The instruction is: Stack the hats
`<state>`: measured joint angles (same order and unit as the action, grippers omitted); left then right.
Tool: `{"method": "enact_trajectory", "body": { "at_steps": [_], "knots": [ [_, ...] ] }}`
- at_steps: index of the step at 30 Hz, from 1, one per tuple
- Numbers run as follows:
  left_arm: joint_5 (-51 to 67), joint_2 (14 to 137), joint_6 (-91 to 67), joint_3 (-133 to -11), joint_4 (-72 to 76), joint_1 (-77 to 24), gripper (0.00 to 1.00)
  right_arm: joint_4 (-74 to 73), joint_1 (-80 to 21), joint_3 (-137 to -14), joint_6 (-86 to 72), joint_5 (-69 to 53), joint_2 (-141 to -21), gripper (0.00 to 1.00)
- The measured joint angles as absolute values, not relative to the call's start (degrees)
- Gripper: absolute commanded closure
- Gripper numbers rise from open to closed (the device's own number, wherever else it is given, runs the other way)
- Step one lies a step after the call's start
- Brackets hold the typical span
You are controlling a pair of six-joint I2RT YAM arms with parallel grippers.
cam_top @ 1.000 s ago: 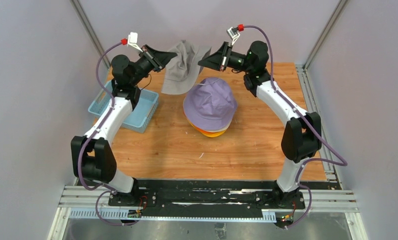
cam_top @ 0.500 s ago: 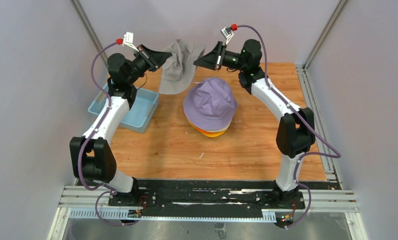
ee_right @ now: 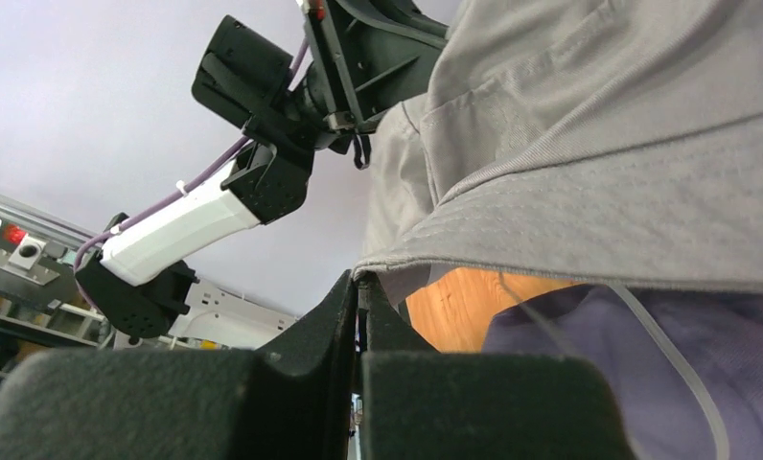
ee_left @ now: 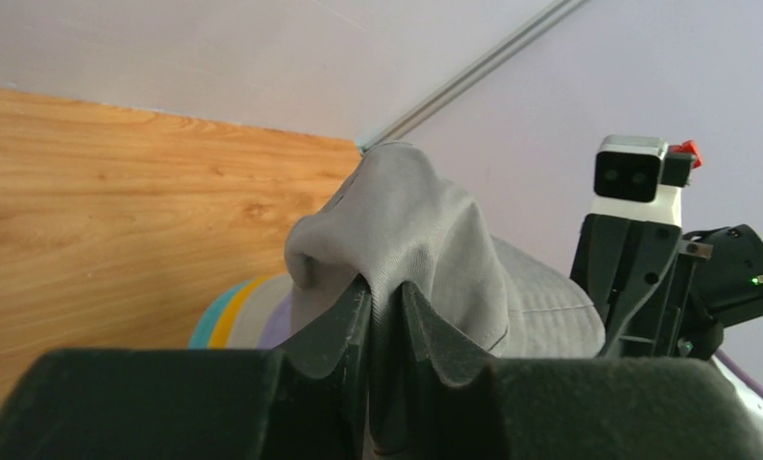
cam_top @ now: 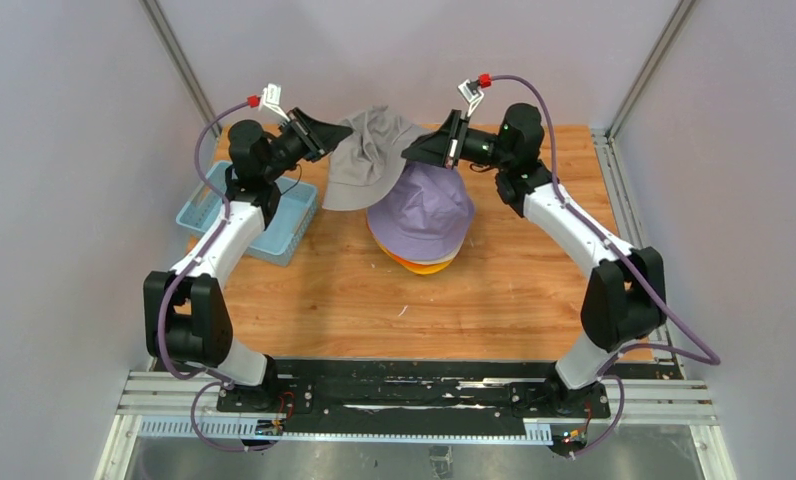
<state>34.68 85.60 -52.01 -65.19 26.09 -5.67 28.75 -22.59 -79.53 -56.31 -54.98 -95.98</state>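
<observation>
Tabletop (cam_top: 514, 290): one grey hat (cam_top: 369, 165) between two claws (cam_top: 344, 128) (cam_top: 408, 153)

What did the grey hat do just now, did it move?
The left gripper and right gripper, still pinching the grey hat, carried it nearer, so it now overlaps the lavender hat. That hat and the blue basket stayed put.

Since 0.5 s ago both arms shifted down and right in frame. The left pincer (cam_top: 348, 129) dropped a little, still just left of top centre. The right pincer (cam_top: 407, 154) was above and clear of the lavender hat (cam_top: 422, 212) and now sits over its far edge. The grey hat (cam_top: 366, 160) travelled with them, hangs wider, and its right edge now overlaps the lavender crown. The right arm elbow (cam_top: 616, 298) swung out toward the right edge of the surface.
</observation>
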Motion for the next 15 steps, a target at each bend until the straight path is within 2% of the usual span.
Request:
{"method": "enact_trajectory", "body": {
  "at_steps": [10,15],
  "knots": [
    [34.7,84.5,-51.0,-64.4,26.1,-10.2,0.68,23.9,-20.2,-71.3,-50.9,-54.4,-85.4,0.99],
    [34.7,84.3,-50.7,-63.2,26.0,-11.7,0.59,22.0,-16.9,-65.9,-49.5,-54.4,-82.7,1.0]
  ]
}}
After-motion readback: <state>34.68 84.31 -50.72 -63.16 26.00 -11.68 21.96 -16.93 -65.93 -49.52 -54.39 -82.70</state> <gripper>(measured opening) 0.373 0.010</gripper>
